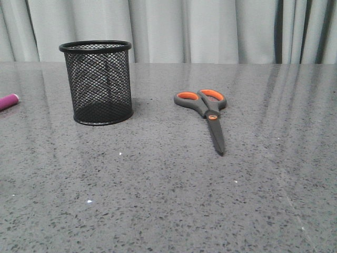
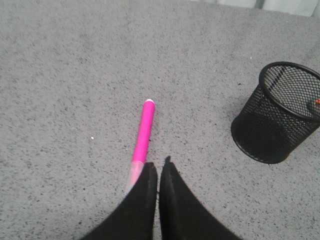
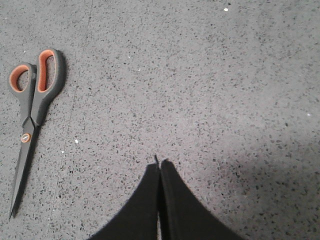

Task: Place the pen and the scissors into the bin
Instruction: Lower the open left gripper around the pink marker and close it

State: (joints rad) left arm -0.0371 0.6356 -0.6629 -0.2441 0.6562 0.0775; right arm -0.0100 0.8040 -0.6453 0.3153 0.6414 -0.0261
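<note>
On the speckled grey table (image 1: 168, 200), the bin (image 1: 99, 83) stood upright toward the robot's left, with nothing showing through its mesh in the front view. Well to the right of it lay the scissors (image 1: 206, 113), flat and closed, handles toward the curtain (image 1: 210, 29) and blades pointing toward the robot. At the far left edge, only the end of the pen (image 1: 8, 100) showed. The left gripper (image 2: 158, 167) hung clenched with nothing between its fingers, its tips well above the table, and the pen lay flat on the table. The right gripper (image 3: 159, 165) was likewise pressed closed and empty above bare table, apart from the scissors.
</note>
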